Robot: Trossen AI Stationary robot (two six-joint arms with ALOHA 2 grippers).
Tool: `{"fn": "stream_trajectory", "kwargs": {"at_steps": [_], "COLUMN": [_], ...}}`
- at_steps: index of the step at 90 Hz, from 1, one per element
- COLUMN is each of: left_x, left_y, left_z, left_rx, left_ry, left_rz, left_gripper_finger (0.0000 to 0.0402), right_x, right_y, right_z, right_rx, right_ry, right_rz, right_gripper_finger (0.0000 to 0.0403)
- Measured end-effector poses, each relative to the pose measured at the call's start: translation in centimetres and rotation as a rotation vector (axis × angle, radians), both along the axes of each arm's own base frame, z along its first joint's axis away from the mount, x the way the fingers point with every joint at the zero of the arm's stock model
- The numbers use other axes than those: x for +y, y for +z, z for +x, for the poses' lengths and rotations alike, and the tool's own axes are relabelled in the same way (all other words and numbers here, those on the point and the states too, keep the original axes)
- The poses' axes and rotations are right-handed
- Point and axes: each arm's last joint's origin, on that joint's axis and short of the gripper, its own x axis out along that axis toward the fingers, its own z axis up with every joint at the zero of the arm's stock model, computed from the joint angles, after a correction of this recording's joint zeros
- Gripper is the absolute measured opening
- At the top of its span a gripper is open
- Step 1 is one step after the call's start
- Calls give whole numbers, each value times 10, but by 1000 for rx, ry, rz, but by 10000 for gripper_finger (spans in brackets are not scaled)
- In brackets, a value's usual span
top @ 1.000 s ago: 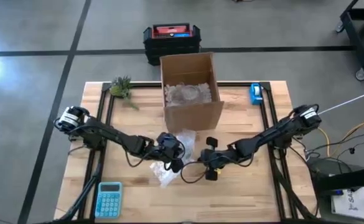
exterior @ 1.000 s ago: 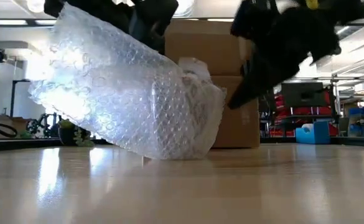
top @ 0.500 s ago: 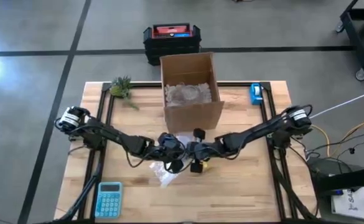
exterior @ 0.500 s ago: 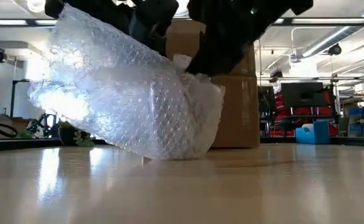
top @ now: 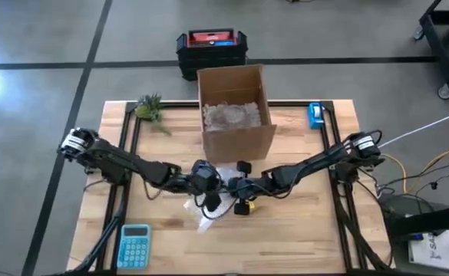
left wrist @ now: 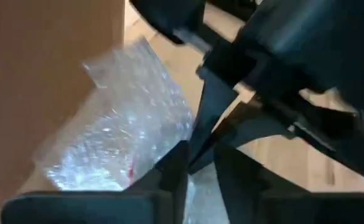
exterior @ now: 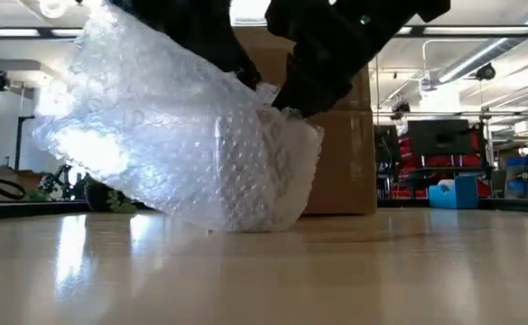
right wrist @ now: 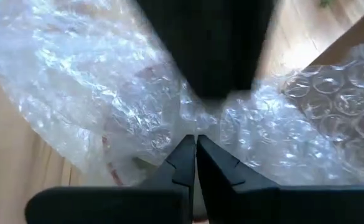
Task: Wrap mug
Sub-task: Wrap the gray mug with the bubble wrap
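Note:
A bubble-wrap bundle (exterior: 173,135) slants above the table in front of the cardboard box (top: 236,115), with its lower end (exterior: 245,217) close to the wood. The mug is hidden inside the wrap. Only a reddish tint (right wrist: 110,163) shows through. My left gripper (top: 206,184) reaches the bundle from above, partly open. My right gripper (top: 238,188) meets it from the right and is shut on loose wrap at the bundle's box-side end (exterior: 277,99). My left gripper has its two fingers apart at the bubble wrap on the upper side of the bundle, coming slanting down from the table's left. The bundle hangs tilted below it, low end near the table. My right gripper pinches a gathered bit of loose wrap (right wrist: 196,127) at its fingertips, at the bundle's upper end (exterior: 273,95) beside the left gripper. It comes from the table's right, slanting down. How many layers it has cannot be seen.
The open cardboard box stands just behind the bundle with more bubble wrap inside (top: 230,115). A blue calculator (top: 135,245) lies at the near left. A small plant (top: 149,107) is at the far left and a blue tape dispenser (top: 315,115) at the far right.
My right gripper has moved toward the table's left, from clear of the bundle to its upper end beside the left gripper. The bundle has shifted slightly, its high end sinking a little toward the left.

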Motion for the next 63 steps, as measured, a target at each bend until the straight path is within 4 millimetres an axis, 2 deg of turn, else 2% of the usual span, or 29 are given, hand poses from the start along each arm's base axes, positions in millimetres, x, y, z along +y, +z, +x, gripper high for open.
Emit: {"fn": "stream_trajectory", "kwargs": {"at_steps": [8,17,26,38,45,51,63], "left_x": [3,2,-4,-18,-27,-35,-46], "left_y": [11,34,35,24,7,-11,-49], "left_z": [-11,-30,-53,-86,-96,-96,-83], "left_rx": [3,-34,78,292,360,351,227], "left_ry": [-13,-7,-9,3,14,6,-39], "left_rz": [-10,-85,-126,-125,-122,-143,-216], "left_gripper_finger": [106,123,123,108,96,86,66], "right_x": [0,0,0,0,0,0,0], "right_y": [-1,-1,-1,-1,-2,-1,-1], "right_z": [0,0,0,-1,-1,-1,0], "right_rx": [1,-1,0,2,3,0,-5], "right_ry": [0,0,1,2,2,2,2], "right_rz": [0,2,3,2,2,3,4], "right_gripper_finger": [2,2,2,2,2,2,2]}}
